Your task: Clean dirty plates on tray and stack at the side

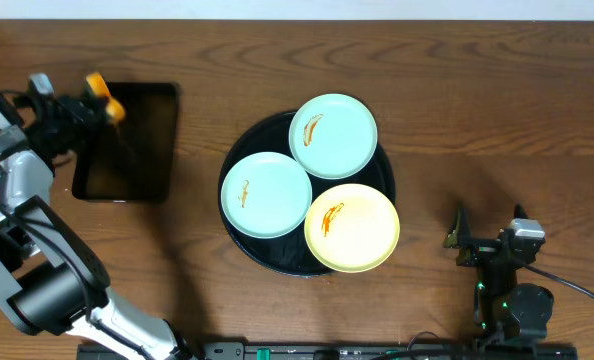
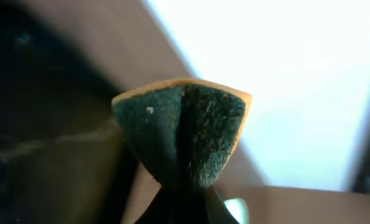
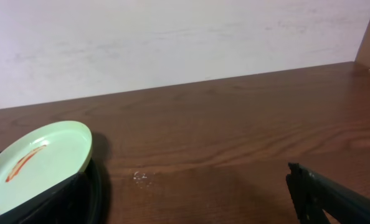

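Note:
Three plates lie on the round black tray [image 1: 235,236]: a mint one [image 1: 333,135] at the back, a mint one [image 1: 267,194] at the left and a yellow one [image 1: 352,227] at the front right, each with an orange-brown smear. My left gripper [image 1: 89,106] hovers at the far left, shut on a folded sponge [image 1: 108,108]. The left wrist view shows the sponge's [image 2: 184,134] green scouring face pinched in that gripper [image 2: 184,196]. My right gripper [image 1: 489,232] stands open and empty, right of the tray. In the right wrist view, a smeared mint plate [image 3: 38,165] is at the left of this gripper [image 3: 191,208].
A smaller rectangular black tray [image 1: 137,150] lies at the left, under the left gripper and sponge. Bare wooden table [image 1: 477,120] stretches to the right of the round tray. A pale wall [image 3: 172,43] runs behind the table.

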Available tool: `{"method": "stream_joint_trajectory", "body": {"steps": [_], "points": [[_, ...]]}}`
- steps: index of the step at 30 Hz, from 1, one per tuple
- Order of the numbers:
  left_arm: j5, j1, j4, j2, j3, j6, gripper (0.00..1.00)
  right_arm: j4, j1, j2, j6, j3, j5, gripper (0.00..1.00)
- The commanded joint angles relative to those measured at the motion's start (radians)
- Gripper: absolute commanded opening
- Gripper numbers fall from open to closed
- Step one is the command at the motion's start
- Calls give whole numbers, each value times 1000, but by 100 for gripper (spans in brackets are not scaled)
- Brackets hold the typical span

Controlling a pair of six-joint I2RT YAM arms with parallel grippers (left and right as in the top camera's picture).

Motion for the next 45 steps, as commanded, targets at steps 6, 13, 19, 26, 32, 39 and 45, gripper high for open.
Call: {"method": "stream_joint_trajectory", "body": {"steps": [6, 13, 19, 26, 32, 39, 45], "points": [[208, 11, 146, -58, 21, -359, 7, -4, -4, -5, -13, -1, -1, 99], [-343, 9, -298, -40, -8, -127, 7, -4, -4, -5, -13, -1, -1, 99], [-129, 15, -262, -19, -12, -134, 7, -4, -4, -5, -13, -1, -1, 99], [361, 8, 261, -19, -11, -529, 7, -4, -4, -5, -13, -1, -1, 99], [369, 9, 352, -18, -11, -619, 8, -4, -4, -5, -13, -1, -1, 99], [264, 9, 118, -16, -27, -253, 7, -4, -4, -5, -13, -1, -1, 99], [2, 9, -169, 8, -31, -201, 7, -4, -4, -5, -13, -1, -1, 99]]}}
